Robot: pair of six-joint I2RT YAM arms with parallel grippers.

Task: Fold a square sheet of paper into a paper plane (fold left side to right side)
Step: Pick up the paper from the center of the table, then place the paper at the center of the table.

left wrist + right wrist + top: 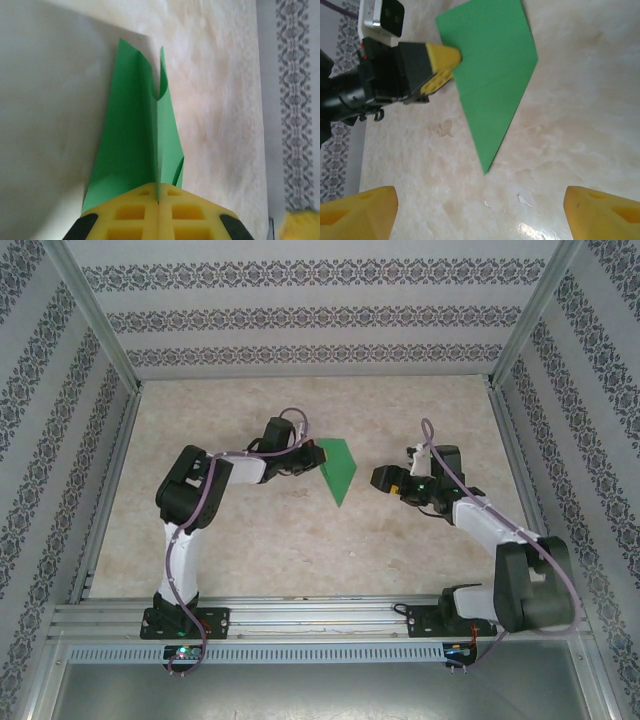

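Note:
The green sheet of paper lies mid-table, folded into a narrow pointed paper plane shape with its tip towards the near edge. My left gripper is shut on its left edge. In the left wrist view the yellow pads meet on an upright fold of the paper, and the flaps spread beyond them. My right gripper hovers open just right of the paper. In the right wrist view its yellow fingertips stand wide apart, nothing between them, with the paper's tip ahead and the left gripper pinching the paper.
The beige marbled tabletop is bounded by patterned walls at the back and sides and an aluminium rail in front. Small white flecks mark the surface near my right gripper.

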